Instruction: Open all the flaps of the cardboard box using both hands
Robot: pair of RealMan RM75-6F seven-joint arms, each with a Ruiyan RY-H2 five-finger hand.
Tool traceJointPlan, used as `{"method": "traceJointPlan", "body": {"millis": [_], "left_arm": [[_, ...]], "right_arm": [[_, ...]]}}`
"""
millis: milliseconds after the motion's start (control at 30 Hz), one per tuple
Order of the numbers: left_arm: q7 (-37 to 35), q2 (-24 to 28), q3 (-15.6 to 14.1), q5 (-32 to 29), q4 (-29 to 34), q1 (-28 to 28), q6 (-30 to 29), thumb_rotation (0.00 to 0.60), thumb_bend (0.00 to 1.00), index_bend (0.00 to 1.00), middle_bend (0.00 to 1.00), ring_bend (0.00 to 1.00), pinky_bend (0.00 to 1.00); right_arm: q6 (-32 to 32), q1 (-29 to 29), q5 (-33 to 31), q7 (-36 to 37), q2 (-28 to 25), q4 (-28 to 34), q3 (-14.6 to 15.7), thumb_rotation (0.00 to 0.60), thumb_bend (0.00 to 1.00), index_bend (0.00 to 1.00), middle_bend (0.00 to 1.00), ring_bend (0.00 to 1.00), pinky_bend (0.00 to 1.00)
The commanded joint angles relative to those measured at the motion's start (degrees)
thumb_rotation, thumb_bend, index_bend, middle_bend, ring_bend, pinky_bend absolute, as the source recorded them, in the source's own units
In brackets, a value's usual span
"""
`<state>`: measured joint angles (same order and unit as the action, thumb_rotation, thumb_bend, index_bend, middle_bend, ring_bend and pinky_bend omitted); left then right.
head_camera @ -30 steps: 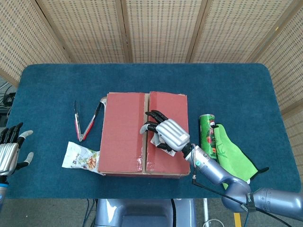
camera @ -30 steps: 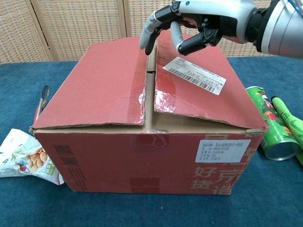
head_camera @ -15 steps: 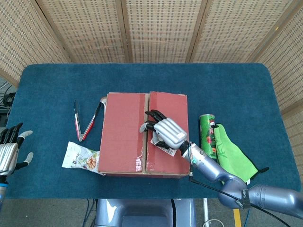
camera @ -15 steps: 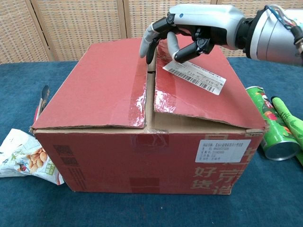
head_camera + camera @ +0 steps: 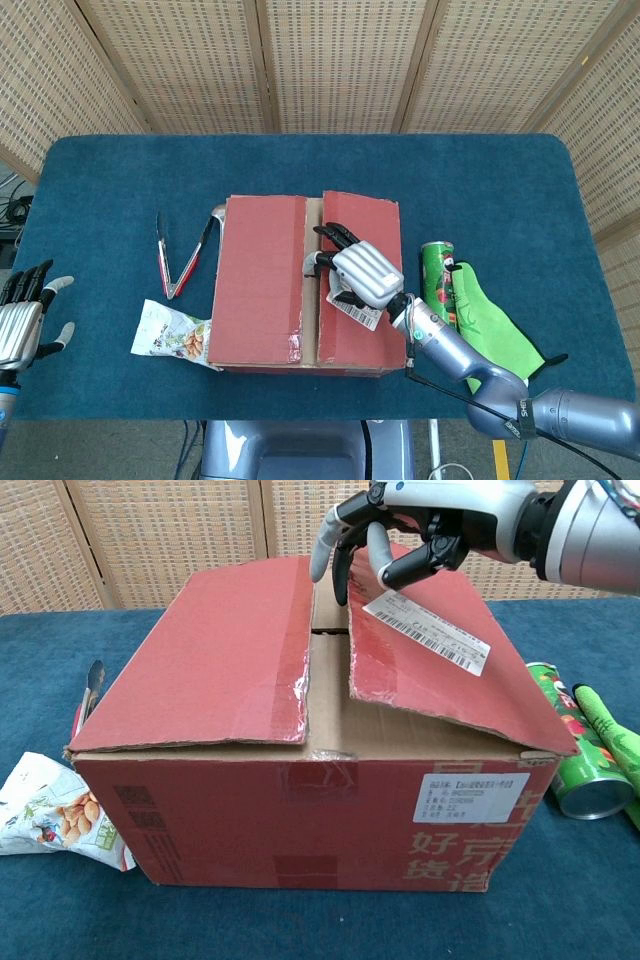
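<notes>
At the middle of the blue surface (image 5: 100,180) the cardboard box (image 5: 300,810) is seen, its right top flap (image 5: 440,670) lifted slightly along the centre seam while the left top flap (image 5: 210,665) lies flat. The right robot hand (image 5: 362,278) is hooked over the raised inner edge, the flap being pinched between thumb and curled fingers (image 5: 325,540). The left robot hand (image 5: 22,325) is held with fingers spread, holding nothing, well apart from the box at the surface's near left edge. The hold appears shallow, so the flap could slip free and drop shut. If it is swung outward, the green can (image 5: 436,280) just beside the box could be struck.
</notes>
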<state>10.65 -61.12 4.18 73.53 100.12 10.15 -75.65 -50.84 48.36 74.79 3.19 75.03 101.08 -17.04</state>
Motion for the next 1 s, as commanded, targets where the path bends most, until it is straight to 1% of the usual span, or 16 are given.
{"method": "traceJointPlan", "body": {"millis": [33,233,667,1000], "left_arm": [[-0.04,0.1,0.0,-0.03,0.09,0.03,0.04,0.6,0.37,0.19,0.0,0.0,0.0],[-0.17,0.32,0.03,0.15,0.24,0.01,-0.19,0.6,0.37,0.19,0.0,0.0,0.0],[-0.87,0.61,-0.09,0.79,0.52,0.17,-0.08,0.6,0.37,0.19,0.0,0.0,0.0],[-1.67,1.37,-0.28,1.0,1.46,0.37,0.58,0.6,0.37,0.19,0.0,0.0,0.0]], "right_arm": [[-0.29,-0.08,0.28,0.14,-0.56,0.41,-0.04,0.6,1.0,0.37,0.52,0.16,0.0],[-0.46,-0.2,0.85,-0.16,-2.96,2.18,-0.23,0.6,1.0,0.37,0.52,0.16,0.0],[-2.06,-1.78,1.45,-0.24,-10.46,8.39,-1.25,0.6,1.0,0.37,0.52,0.16,0.0],[-3.83,-3.25,1.09,0.36,-15.08,9.91,-2.32,0.6,1.0,0.37,0.52,0.16,0.0]]}}
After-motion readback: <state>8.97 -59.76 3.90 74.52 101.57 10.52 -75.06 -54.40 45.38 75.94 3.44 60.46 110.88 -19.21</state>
